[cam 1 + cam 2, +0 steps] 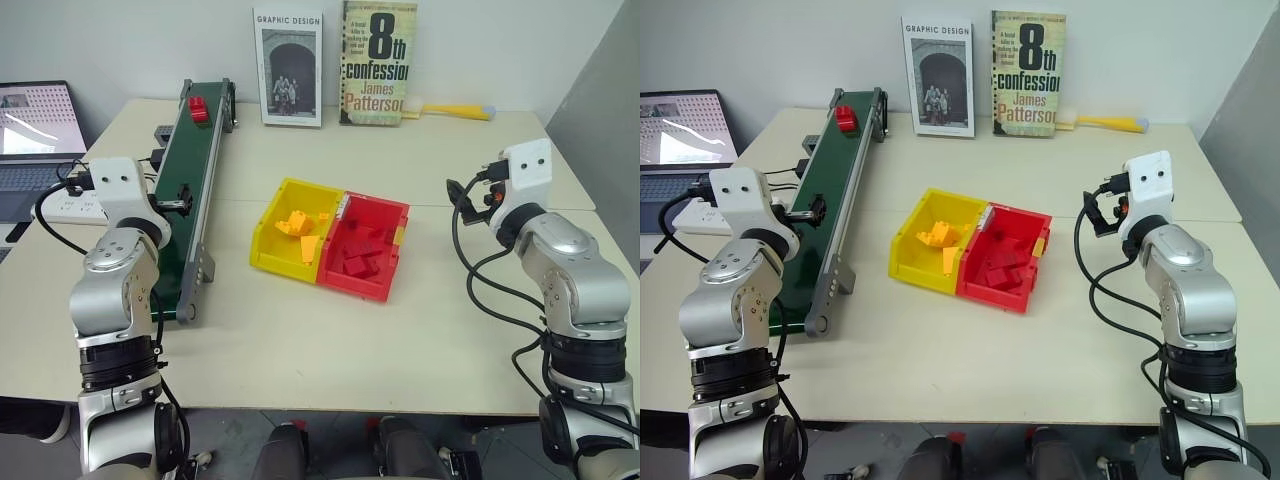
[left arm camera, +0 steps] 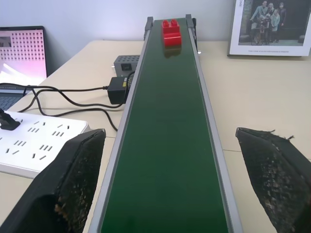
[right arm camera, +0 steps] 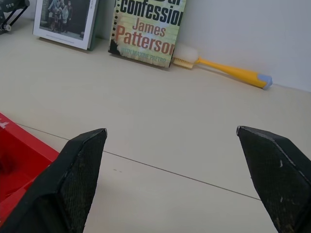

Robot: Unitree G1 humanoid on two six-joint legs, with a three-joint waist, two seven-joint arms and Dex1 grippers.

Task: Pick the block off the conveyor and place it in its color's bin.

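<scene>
- A laptop [image 1: 35, 125] and a white power strip [image 2: 36, 141] sit at the far left edge of the tabletop [image 1: 300, 340].
- The left claw [image 2: 170, 179] hangs over the near stretch of the conveyor [image 1: 190, 190], its two black fingers spread wide with the green belt running between them; it holds nothing.
- The block [image 2: 171, 32], red, rests on the belt at the conveyor's far end, well apart from the left claw.
- Mid-tabletop, the yellow tray [image 1: 290, 235] holds yellow-orange blocks; joined to its right side is the bin [image 1: 368, 250], red, with red pieces inside.
- Two books [image 1: 335, 65] stand against the back wall, a yellow-handled brush [image 3: 223, 70] lying beside them.
- The right claw [image 3: 177, 179] is raised right of the bin, fingers wide apart and empty, over bare tabletop.
</scene>
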